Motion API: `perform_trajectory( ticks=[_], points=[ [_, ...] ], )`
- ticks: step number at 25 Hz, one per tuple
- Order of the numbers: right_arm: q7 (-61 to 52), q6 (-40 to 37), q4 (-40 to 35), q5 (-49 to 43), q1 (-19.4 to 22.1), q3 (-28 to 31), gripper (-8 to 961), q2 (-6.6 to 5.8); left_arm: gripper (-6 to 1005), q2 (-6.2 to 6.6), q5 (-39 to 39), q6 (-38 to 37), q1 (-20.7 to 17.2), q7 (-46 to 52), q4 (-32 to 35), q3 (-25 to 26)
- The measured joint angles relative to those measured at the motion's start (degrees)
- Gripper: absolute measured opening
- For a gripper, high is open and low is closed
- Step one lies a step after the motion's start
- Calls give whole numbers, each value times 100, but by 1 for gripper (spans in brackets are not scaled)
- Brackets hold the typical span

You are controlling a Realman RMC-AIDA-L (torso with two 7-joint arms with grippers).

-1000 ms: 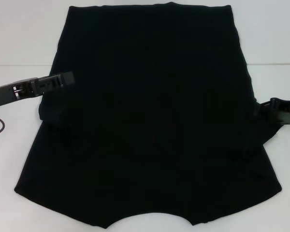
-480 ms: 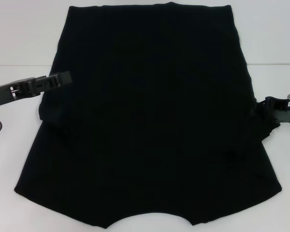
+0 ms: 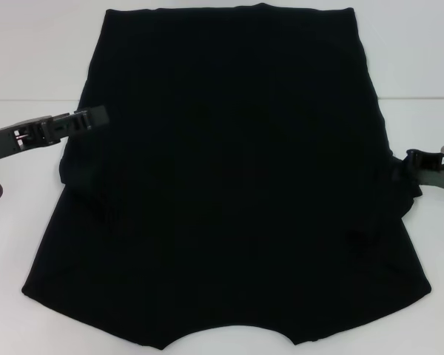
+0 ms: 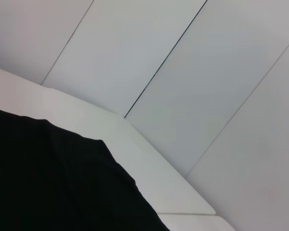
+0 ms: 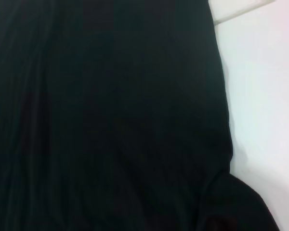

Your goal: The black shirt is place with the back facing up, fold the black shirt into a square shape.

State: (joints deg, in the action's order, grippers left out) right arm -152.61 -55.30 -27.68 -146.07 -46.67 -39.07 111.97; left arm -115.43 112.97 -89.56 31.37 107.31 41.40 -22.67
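Two grippers flank the cloth, and we start with our left gripper (image 3: 96, 116), which hovers over the shirt's left margin, just above the tucked left sleeve. Its fingers are partly open, and we see nothing pinched between them. Our right gripper (image 3: 401, 166) sits at the opposite edge, tip against the bunched right sleeve; we cannot tell whether it has hold of the fabric.

From the left gripper, the black shirt (image 3: 229, 185) spreads away toward 3 o'clock and covers most of the white table (image 3: 29, 59). Its long axis runs 12 to 6 in the head view, with the straight hem at 12 and the curved neckline at 6. Each sleeve lies at its own gripper's side, so we judge each arm serves its own edge, and any fold inward crosses that long axis toward the centre line.
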Motion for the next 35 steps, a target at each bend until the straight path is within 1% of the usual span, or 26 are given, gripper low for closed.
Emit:
perform_trajectory(
  ticks=[2, 10, 17, 20, 24, 28, 31, 35],
  points=[
    [33, 46, -20, 132, 0, 31, 31, -3, 488, -2, -2, 0, -11, 0, 0, 0],
    [138, 51, 16, 458, -114, -3, 35, 18, 489, -15, -51, 0, -45, 0, 0, 0],
    [142, 94, 35, 462, -213, -23, 39, 100, 489, 1, -84, 0, -65, -12, -87, -1],
    [138, 116, 41, 423, -247, -129, 40, 118, 490, 14, -89, 0, -65, -17, -128, -1],
    [101, 120, 51, 416, -253, -285, 42, 120, 490, 19, -103, 0, -79, -18, -137, 0],
    [94, 90, 104, 414, -250, -296, 55, 86, 489, 21, -178, 0, -115, -18, -139, 0],
    [92, 95, 123, 431, -227, -272, 149, 68, 489, 21, -185, -5, -127, -17, -144, 0],
    [114, 176, 94, 495, -234, -247, 284, 74, 488, 21, -185, -13, -135, -18, -151, 0]
  ],
)
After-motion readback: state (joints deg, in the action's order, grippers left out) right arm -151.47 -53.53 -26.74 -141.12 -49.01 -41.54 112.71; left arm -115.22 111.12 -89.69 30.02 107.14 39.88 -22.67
